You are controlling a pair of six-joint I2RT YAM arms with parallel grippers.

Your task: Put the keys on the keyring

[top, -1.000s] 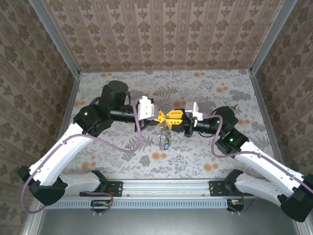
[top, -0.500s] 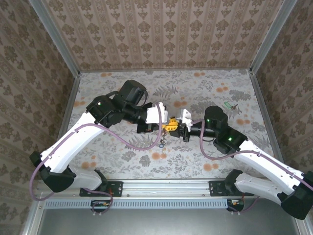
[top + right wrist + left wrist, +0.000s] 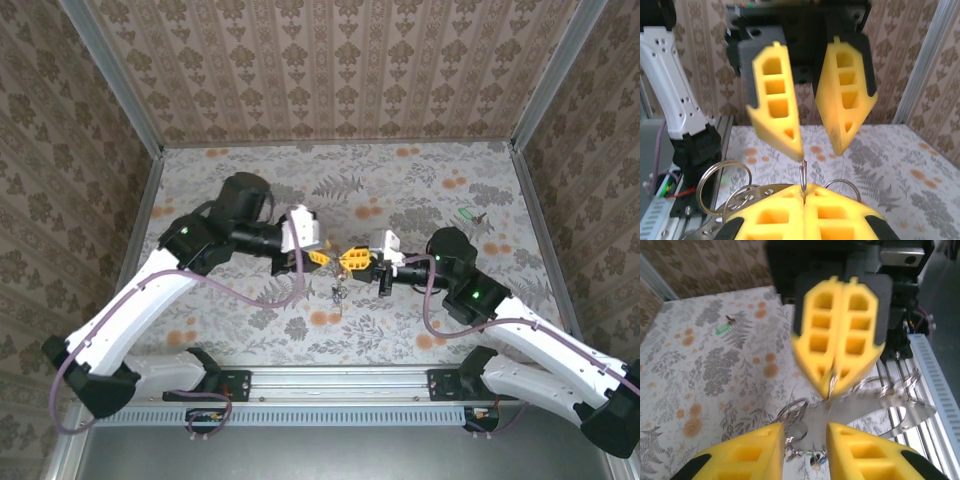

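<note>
My right gripper (image 3: 803, 200) is pinched on the thin edge of the shiny flat metal keyring (image 3: 865, 412) above mid-table, left gripper (image 3: 804, 432) spread open just left of it, so I worry that skinny grip slips and the ring with its dangling colour-headed keys (image 3: 338, 293) drops.

Keyring (image 3: 867, 410) shiny metal; R end effector (image 3: 832, 382) matt plastic

Lab test enclosure, patterned walls (image 3: 330, 70), aluminium frame (image 3: 112, 78)
</note>
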